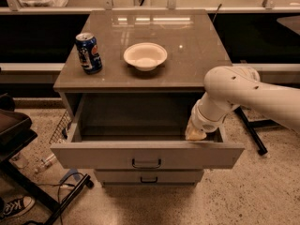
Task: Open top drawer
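The top drawer (147,154) stands pulled far out of the grey cabinet, showing its deep grey interior (136,118). Its small dark loop handle (146,163) sits at the centre of the flat front. My gripper (194,134) reaches down from the white arm (234,95) on the right and rests at the inner side of the drawer's front edge, near its right end. A narrower grey drawer (149,177) below is shut.
A blue soda can (89,53) and a white bowl (145,56) stand on the cabinet top (197,46). A dark stand (18,139) is at the left, with a wire basket (61,125), cables and a shoe on the floor.
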Controlling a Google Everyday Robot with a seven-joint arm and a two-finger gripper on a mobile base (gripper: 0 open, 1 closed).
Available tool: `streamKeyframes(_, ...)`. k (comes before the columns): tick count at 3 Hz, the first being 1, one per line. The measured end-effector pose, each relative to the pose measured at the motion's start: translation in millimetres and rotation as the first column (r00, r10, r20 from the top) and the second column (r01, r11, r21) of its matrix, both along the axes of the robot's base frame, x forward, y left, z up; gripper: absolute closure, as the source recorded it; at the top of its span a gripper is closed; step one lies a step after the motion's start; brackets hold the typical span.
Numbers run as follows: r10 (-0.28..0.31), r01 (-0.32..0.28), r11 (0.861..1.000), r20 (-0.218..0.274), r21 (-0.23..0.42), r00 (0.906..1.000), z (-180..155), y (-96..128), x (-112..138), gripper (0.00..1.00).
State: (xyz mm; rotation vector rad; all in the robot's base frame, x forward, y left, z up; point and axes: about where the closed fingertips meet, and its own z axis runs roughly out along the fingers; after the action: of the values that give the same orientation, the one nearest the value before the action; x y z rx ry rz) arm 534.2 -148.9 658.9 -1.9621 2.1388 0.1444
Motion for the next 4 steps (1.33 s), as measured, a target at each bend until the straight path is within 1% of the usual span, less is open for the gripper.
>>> streamKeyframes(1, -0.005, 0.005, 1.0, -0.032, -0.003, 0.9995, -3.6, -8.6, -13.1, 1.0)
streamKeyframes(2, -0.053, 0.052, 0.999, -0.079, -0.007, 0.9954, -5.6, -28.5, -37.3, 1.0)
streamKeyframes(3, -0.059, 0.059, 0.998, -0.093, -0.002, 0.9939, -7.7, -31.6, -43.8, 1.0)
streamKeyframes(4, -0.106, 0.113, 0.993, -0.196, 0.029, 0.975, -22.0, -53.9, -92.1, 0.97)
